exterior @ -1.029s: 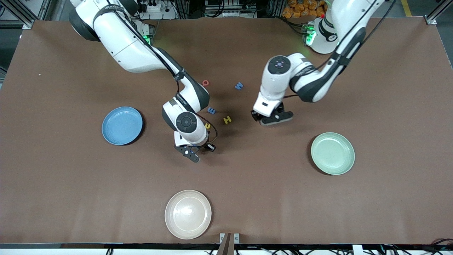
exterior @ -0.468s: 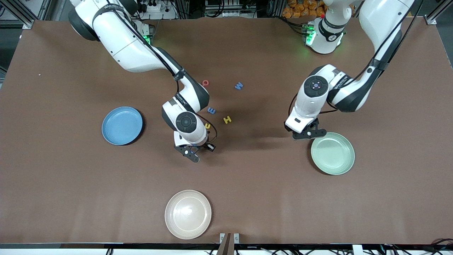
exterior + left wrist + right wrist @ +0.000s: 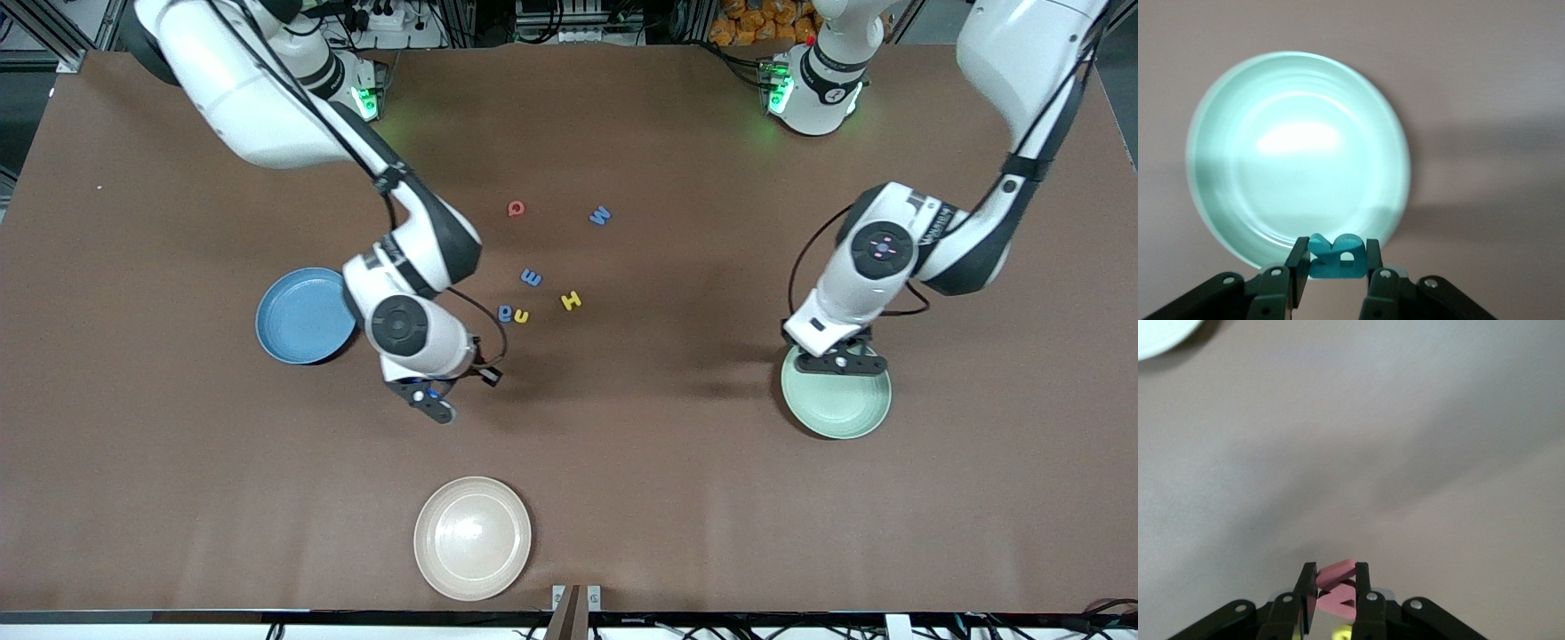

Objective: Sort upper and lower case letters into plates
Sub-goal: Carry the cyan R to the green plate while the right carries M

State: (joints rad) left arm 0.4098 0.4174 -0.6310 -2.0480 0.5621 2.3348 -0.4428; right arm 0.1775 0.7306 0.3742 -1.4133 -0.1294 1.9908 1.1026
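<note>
Hovering over the mint plate [image 3: 840, 411] — left pincer [image 3: 1336, 259] clamping a teal letter [image 3: 1335, 255], right pincer [image 3: 1336, 587] over bare table — pinching a red letter [image 3: 1337, 588].

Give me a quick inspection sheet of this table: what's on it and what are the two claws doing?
Surface: brown table, nothing spilled.
Job's things: blue plate and mint plate, both empty; six loose letters mid-table.
Clutter: cream plate, empty.
Grippers: left gripper holds a teal letter over the mint plate's rim; right gripper holds a red letter over bare table.
Cables: black cable looped at right wrist.
Surroundings: frame and equipment along the arms' edge.
</note>
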